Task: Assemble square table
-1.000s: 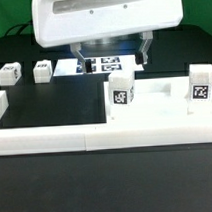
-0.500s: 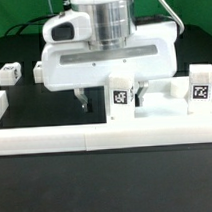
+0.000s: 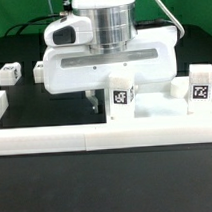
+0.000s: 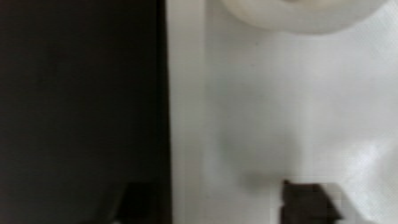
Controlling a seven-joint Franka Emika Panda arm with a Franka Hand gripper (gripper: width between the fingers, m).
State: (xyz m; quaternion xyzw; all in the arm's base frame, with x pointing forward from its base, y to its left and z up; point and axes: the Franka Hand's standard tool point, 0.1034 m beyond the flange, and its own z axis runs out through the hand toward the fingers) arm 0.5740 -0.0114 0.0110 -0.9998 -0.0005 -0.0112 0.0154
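Gripper [image 4: 222, 205] straddling slab [image 4: 267, 110] edge, can't tell if clamping. Exterior view: leg [image 3: 121, 96] crowding finger [image 3: 91, 102] at 3 o'clock; bench [image 3: 34, 105] lying open at 9.

On the desk [image 3: 108, 189], the square table's slab [image 3: 159, 110] lay just behind a long bar [image 3: 96, 140]. The first leg [image 3: 121, 96] stood at the slab's end on the exterior view's left, in front of the tool [image 3: 112, 99]. The second leg [image 3: 199, 87] stood at its other end. Two loose legs [image 3: 9, 74] [image 3: 39, 70] sat farther back on the left.
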